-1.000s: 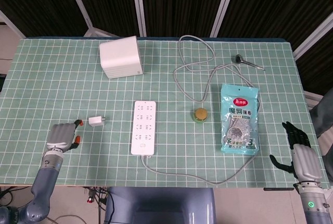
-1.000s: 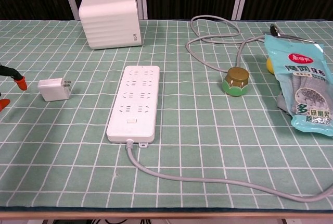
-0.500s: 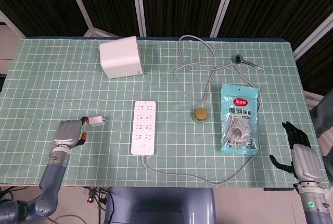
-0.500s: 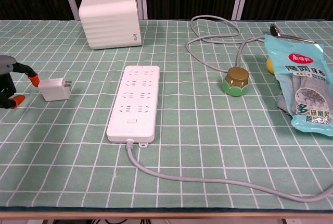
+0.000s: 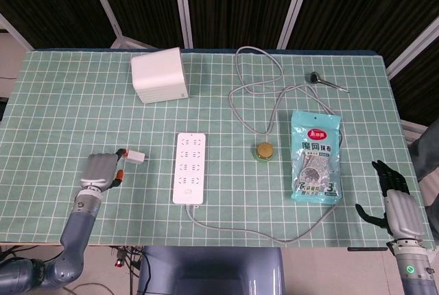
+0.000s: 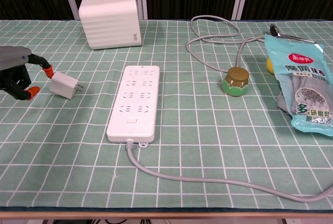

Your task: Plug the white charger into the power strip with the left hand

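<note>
Left hand (image 6: pixel 18 70) at the left edge of the green gridded table cover (image 5: pixel 62 103), its orange-tipped fingers (image 6: pixel 48 71) spread apart; one fingertip meets the left end of the white charger (image 6: pixel 65 85), though whether the charger is gripped cannot be told. The charger lies just right of the hand and left of the power strip (image 6: pixel 134 102), separated from the strip by a gap. It is a small white block, tilted, with its metal prongs pointing right toward the strip. The strip is a long white bar with rows of sockets, lying near-to-far, its grey cable (image 6: pixel 208 179) leaving the near end and running right. Far of the strip stands a white ribbed box (image 6: pixel 110 20). Further right: a round gold-topped object (image 6: pixel 235 80) and a blue packet (image 6: pixel 303 82). Right hand (image 5: pixel 396 202) at the near right table edge, fingers apart, holding nothing.
</note>
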### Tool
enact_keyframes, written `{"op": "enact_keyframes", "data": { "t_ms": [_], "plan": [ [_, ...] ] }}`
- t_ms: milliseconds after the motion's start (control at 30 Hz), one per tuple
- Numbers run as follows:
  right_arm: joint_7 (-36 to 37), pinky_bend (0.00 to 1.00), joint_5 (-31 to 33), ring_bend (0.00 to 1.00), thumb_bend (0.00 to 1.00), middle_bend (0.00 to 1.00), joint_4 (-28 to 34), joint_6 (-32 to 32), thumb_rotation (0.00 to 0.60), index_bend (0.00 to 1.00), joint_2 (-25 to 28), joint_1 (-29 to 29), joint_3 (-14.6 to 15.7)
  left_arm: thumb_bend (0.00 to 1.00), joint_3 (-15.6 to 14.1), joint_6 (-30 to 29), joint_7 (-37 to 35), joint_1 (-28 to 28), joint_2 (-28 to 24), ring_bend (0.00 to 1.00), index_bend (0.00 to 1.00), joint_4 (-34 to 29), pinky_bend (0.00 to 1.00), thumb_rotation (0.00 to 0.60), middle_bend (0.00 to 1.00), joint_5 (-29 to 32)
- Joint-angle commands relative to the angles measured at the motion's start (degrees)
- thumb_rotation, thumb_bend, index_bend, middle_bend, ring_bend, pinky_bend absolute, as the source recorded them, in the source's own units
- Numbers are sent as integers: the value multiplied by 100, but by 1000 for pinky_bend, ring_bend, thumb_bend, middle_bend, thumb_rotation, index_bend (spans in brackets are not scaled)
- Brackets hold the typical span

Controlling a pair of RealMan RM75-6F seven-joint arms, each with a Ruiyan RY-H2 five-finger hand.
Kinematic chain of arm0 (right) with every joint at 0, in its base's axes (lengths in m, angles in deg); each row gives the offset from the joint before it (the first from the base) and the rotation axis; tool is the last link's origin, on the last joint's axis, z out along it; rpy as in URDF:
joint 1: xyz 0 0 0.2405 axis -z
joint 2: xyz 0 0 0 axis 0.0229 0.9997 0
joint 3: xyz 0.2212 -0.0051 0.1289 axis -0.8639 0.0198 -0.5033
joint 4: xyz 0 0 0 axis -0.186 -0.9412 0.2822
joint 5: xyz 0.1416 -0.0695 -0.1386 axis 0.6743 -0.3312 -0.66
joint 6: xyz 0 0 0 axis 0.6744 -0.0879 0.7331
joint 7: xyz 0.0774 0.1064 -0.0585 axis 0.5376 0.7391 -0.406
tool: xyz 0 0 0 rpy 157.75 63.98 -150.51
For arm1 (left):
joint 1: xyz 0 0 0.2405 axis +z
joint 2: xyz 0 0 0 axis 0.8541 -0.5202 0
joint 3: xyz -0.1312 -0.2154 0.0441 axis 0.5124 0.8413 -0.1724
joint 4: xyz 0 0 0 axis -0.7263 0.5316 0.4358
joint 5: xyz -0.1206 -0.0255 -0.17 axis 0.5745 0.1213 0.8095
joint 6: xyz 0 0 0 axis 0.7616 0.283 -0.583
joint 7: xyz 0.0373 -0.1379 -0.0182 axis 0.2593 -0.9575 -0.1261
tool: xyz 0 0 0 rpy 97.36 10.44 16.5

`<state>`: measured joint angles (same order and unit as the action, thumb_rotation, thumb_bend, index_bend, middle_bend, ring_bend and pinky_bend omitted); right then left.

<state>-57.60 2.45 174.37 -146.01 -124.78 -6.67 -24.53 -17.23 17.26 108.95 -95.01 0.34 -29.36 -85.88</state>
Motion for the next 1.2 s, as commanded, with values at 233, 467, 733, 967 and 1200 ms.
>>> {"op": "enact_keyframes", "data": {
  "t_ms": [233,467,733,967,1200],
  "plan": [
    [18,0,-21,0,340,0,3,-5,600,0,4,2,5,483,35,-58,188,-249,111,791,287,-132,788,600,872,46],
    [26,0,-29,0,340,0,6,-4,600,0,11,1,7,440,44,-205,146,-306,185,770,290,-218,783,600,849,-52],
    [29,0,-27,0,340,0,9,-6,600,0,9,3,7,152,46,-500,-154,-191,130,258,277,-200,366,600,332,-456],
    [37,0,-24,0,340,0,19,-1,600,0,11,4,9,203,180,-412,-290,-218,14,165,341,-78,225,600,325,-338],
    [41,0,-9,0,340,0,18,17,600,0,14,-2,7,228,245,56,-237,-451,104,165,377,351,208,600,338,74]
  ]
}}
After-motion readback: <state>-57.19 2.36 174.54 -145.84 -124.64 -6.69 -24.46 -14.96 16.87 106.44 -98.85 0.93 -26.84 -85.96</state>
